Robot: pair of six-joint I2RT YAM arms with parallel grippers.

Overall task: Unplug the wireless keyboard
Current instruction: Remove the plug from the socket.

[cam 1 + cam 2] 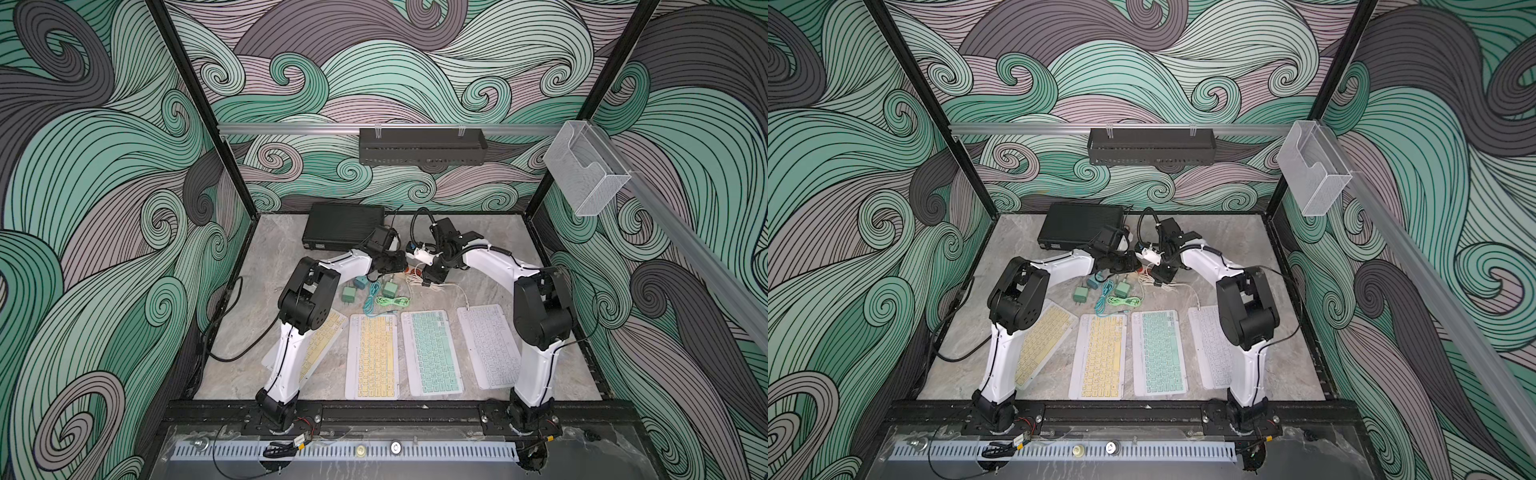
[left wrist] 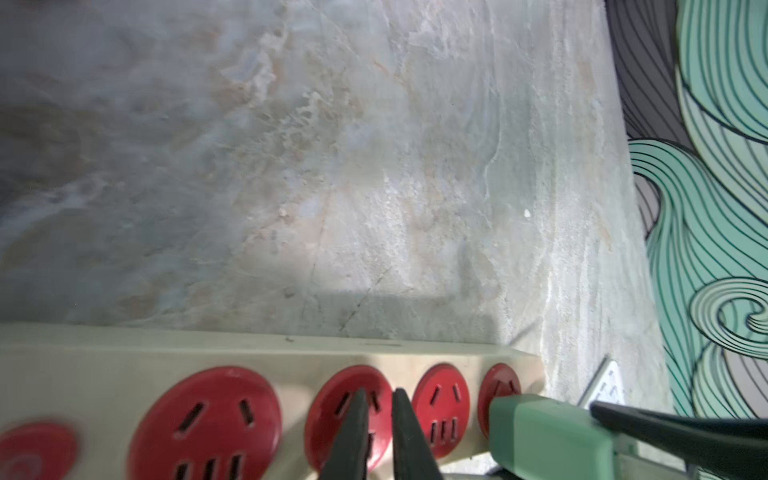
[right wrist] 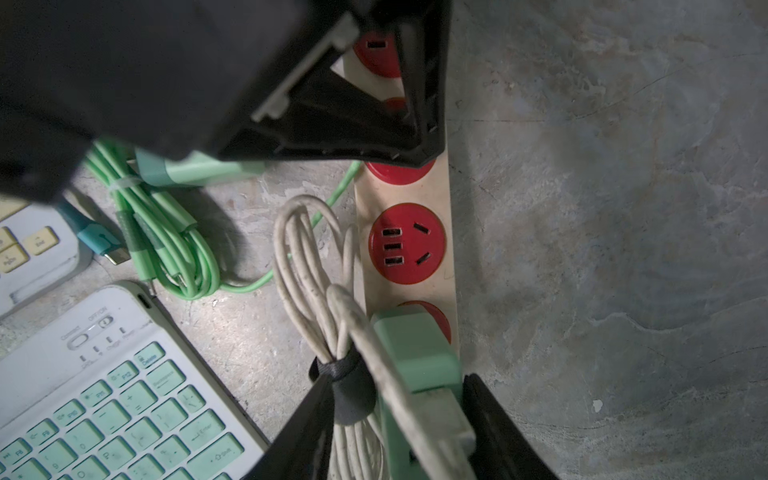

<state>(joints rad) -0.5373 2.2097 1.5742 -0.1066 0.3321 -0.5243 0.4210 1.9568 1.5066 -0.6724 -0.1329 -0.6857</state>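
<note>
You're boxed in by walls (image 1: 104, 166) of teal and grey swirls, over a mottled grey stone counter (image 1: 577, 374). Four flat keyboards (image 1: 432, 353) lie in a row near the arm bases. Your white keyboard (image 1: 490, 345) sits at the right end, its pale cable (image 3: 340, 303) coiled and strapped beside a cream power strip (image 3: 405, 193) with round red sockets. Your right fingers (image 3: 498, 432) are closing around the boxy mint charger (image 3: 415, 353) plugged into that strip. Your left fingers (image 2: 353, 432) are narrow and holding nothing, tips over a red socket (image 2: 322, 419).
</note>
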